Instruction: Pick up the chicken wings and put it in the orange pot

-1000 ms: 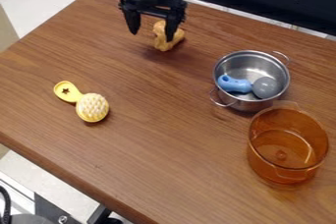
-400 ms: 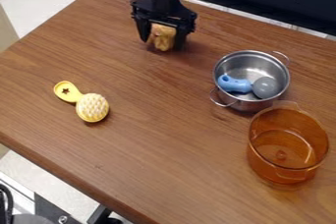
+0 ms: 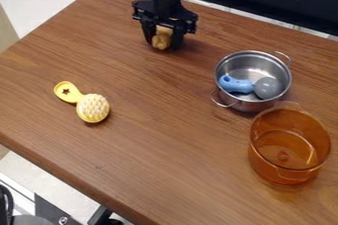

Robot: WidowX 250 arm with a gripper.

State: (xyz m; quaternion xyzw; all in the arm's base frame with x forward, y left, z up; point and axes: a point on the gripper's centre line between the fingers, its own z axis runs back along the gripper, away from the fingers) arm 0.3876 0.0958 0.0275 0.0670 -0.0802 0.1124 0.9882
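So the gripper (image 3: pixel 162 46) is up near the far edge of the table (image 3: pixel 151 155), jaws drawn in to about the wings' width, with the chicken wings (image 3: pixel 161 38) pinched between them. Can't really tell if the wings touch the wood. The steel pot (image 3: pixel 247 105) is right of the jaws and closer to the camera, blue toy (image 3: pixel 235 85) and grey ball (image 3: pixel 267 88) inside. Orange pot (image 3: pixel 269 167) sits further out that way, well apart from the jaws. Yellow toy's (image 3: pixel 93 108) nearer the camera, left of them.
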